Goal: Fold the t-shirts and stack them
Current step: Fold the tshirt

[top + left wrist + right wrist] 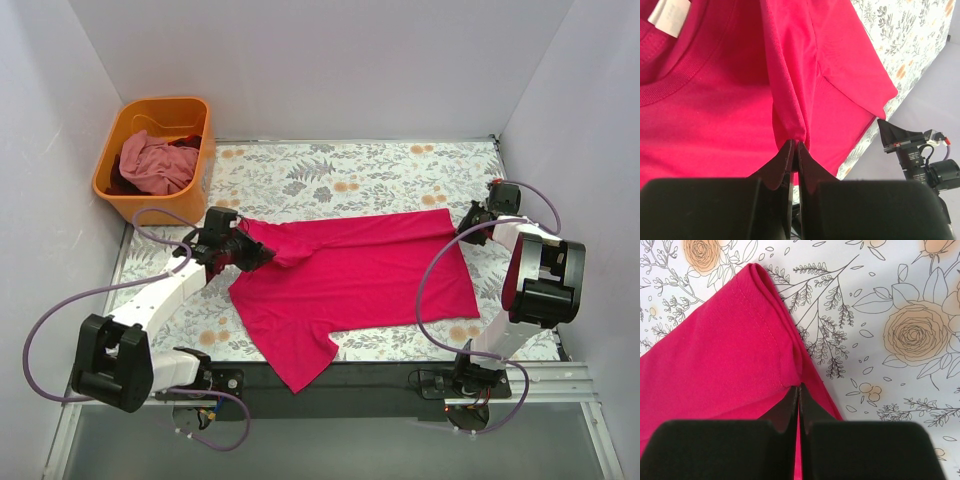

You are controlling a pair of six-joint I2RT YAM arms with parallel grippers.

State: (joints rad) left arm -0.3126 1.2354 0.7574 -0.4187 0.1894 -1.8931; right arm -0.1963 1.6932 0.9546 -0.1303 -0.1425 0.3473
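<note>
Obs., both arms at the worktop [330,170], floral cover.

- Crimson t-shirt [350,275] lies spread across the middle of the worktop, stretched left to right between the two arms. Its near lobe runs past the near edge of the floral cover onto the dark front strip.
- Left pincer [264,253]: jaws closed tight on a gathered ridge of the crimson fabric at the shirt's left end. Left wrist view confirms this. The left pincer [794,146] nips a narrow fold of the t-shirt [715,125], and cloth rises from the tips in a taut pleat. The collar ribbing and the white neck label [669,15] are in the upper left of that view. A sleeve lies flat to the right of the pleat.
- Right pincer [460,226]: at the shirt's far right corner. From the right wrist view the right pincer [799,389] is closed, with a thin edge of the t-shirt [715,375] pinched between the tips. The stitched hem [765,325] runs up from the tips to a folded corner resting on the worktop [890,315].
- Orange basket [208,160] sits at the far left corner. A pale pink t-shirt [155,165] is crumpled inside it with some darker cloth, the kind of which I cannot tell.
</note>
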